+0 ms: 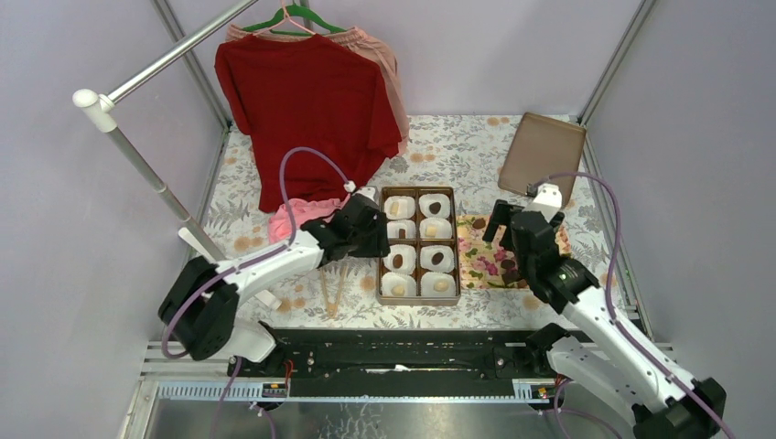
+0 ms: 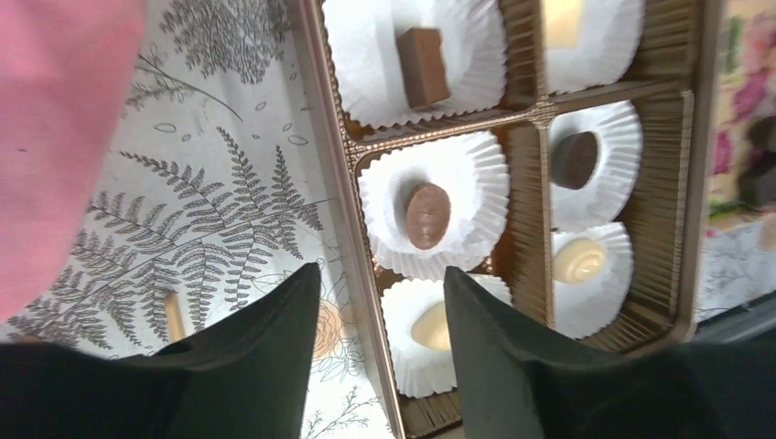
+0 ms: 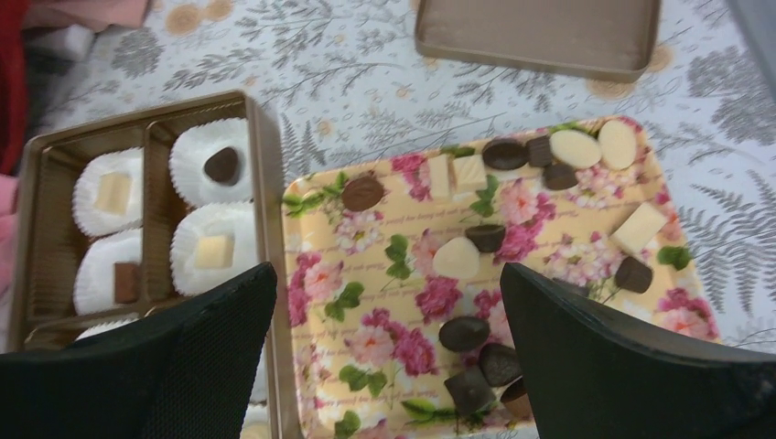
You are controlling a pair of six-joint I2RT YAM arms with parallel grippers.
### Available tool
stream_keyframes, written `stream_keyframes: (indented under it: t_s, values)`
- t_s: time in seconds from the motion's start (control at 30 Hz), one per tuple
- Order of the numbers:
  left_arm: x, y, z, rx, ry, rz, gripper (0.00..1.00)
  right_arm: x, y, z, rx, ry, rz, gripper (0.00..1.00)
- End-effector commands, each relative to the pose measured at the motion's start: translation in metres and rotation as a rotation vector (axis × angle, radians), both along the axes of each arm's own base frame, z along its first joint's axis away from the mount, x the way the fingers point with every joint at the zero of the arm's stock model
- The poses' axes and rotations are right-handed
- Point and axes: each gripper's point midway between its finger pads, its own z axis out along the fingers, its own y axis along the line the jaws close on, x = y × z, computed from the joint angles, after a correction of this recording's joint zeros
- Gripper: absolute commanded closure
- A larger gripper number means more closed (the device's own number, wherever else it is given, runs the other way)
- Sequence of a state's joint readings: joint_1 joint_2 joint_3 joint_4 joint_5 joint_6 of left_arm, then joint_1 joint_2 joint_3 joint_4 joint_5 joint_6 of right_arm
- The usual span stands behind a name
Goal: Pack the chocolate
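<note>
Two robot arms rise from the near edge of a table (image 1: 476,137) covered in a fern-print cloth. The left gripper (image 2: 380,270) hangs over the left rim of a gold box (image 1: 418,189) at the table's middle, its fingers spread and holding nothing. The box holds white paper cups (image 2: 476,174); those seen clearly each carry one chocolate (image 2: 427,215). The right gripper (image 3: 384,274), also spread and empty, hangs above a flowered tray (image 3: 320,274) touching the box's right side, where more brown and cream chocolate lies loose. A pink cloth (image 1: 297,218) lies left of the box. Farther back, a brown lid (image 1: 542,154) sits by the far right corner and a red shirt (image 1: 307,110) hangs at the far left.
</note>
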State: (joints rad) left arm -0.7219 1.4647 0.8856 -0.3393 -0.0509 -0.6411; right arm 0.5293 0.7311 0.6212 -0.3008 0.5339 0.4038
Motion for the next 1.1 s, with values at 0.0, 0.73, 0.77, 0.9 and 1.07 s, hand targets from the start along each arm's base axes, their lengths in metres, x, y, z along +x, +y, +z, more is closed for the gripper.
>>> stream_keyframes:
  t_s: [0.0,0.73,0.77,0.9,1.07]
  values:
    - [0.010,0.010,0.040,-0.034,-0.105,0.029,0.39,0.027,-0.011,0.038,-0.081,-0.086,-0.098,0.00]
    - [0.029,0.107,0.148,0.053,-0.385,-0.001,0.01,0.186,-0.057,-0.044,-0.037,0.245,-0.289,0.00]
    - [0.029,0.108,0.147,0.052,-0.388,-0.002,0.01,0.193,-0.058,-0.050,-0.036,0.258,-0.290,0.01]
    - [0.029,0.123,0.145,0.087,-0.433,0.048,0.01,0.222,-0.061,-0.074,-0.032,0.318,-0.300,0.06]
    - [0.030,0.141,0.156,0.125,-0.522,0.075,0.01,0.257,-0.071,-0.093,-0.025,0.344,-0.329,0.13]
